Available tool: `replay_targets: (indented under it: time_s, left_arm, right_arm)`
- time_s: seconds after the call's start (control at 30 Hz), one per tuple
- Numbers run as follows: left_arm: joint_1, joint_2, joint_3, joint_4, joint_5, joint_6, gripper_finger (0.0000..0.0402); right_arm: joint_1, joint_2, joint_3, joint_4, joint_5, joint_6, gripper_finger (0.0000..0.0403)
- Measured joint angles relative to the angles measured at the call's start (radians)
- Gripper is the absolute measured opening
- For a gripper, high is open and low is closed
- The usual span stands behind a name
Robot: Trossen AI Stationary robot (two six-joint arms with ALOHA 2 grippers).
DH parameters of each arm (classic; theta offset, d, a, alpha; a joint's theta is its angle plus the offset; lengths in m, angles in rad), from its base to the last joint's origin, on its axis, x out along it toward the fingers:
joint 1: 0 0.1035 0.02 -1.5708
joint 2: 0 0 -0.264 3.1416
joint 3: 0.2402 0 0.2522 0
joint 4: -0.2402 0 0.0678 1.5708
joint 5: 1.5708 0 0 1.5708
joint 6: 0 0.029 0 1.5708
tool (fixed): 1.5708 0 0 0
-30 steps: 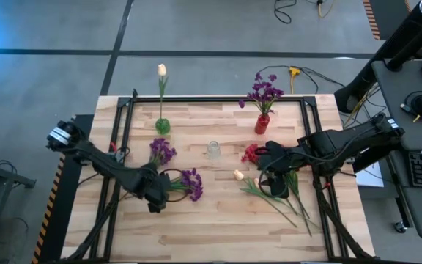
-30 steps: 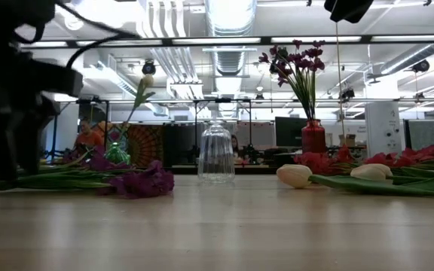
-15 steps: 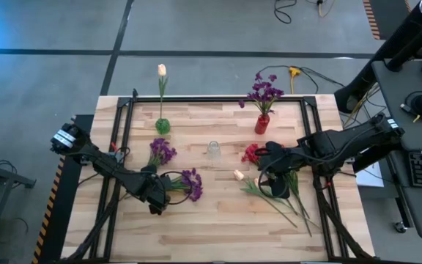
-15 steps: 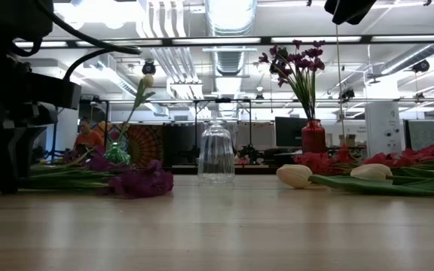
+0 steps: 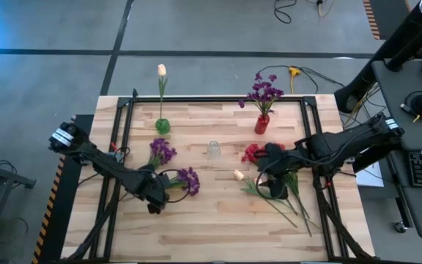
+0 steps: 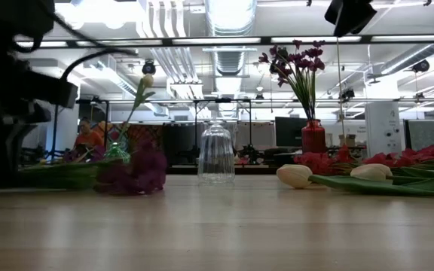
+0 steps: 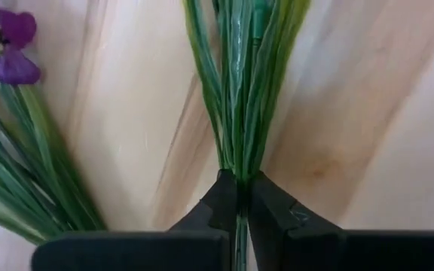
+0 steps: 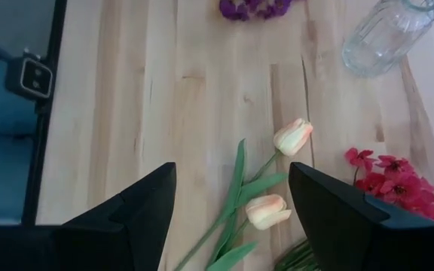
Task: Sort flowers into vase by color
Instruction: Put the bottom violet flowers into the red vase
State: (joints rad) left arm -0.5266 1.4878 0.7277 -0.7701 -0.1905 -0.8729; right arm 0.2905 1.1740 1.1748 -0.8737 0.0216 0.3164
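Observation:
A purple flower lies left of centre, its green stem running to my left gripper, which is shut on it. A second purple flower lies just beyond it on the table. My right gripper hangs open above two cream tulips and a bunch of red flowers lying on the table's right half. At the back, a green vase holds one cream tulip and a red vase holds purple flowers. A clear vase stands between them. My left gripper pinches the purple flower's bundle of green stem and leaves between its two fingertips. The fingers come slanting down from the table's left. The stem runs on away from them toward the blossom, which shows low over the tabletop.
A black frame runs round the tabletop's edges. More green stems trail toward the near right corner. Bare wood lies along the table's near edge.
My left gripper has shut on the purple flower's stem. The blossom end has shifted a little toward the left gripper and stands higher in the low view than before.

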Motion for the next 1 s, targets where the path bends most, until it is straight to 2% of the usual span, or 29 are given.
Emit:
replay_targets:
  time_s: [0.13,0.23,0.43,0.67,1.0]
  left_arm:
    - [0.0,-0.054,0.06,-0.005,-0.004,0.011,0.0002]
    - [-0.005,-0.109,0.111,-0.013,-0.022,0.077,0.0001]
    - [-0.025,-0.255,0.178,0.0,-0.184,0.19,0.0001]
    - [-0.029,-0.4,0.18,0.216,-0.344,0.392,0.0]
    - [-0.029,-0.39,0.163,0.537,-0.388,0.731,0.0]
  right_arm:
    - [0.0,-0.005,-0.024,-0.004,-0.023,-0.015,0.0249]
    - [0.0,-0.006,-0.041,-0.003,-0.023,-0.015,0.0249]
    - [0.0,-0.011,-0.095,0.088,-0.022,-0.029,0.0249]
    - [0.0,-0.014,-0.203,0.355,-0.003,-0.076,0.0249]
    - [0.0,-0.009,-0.338,0.78,0.163,-0.188,0.0249]
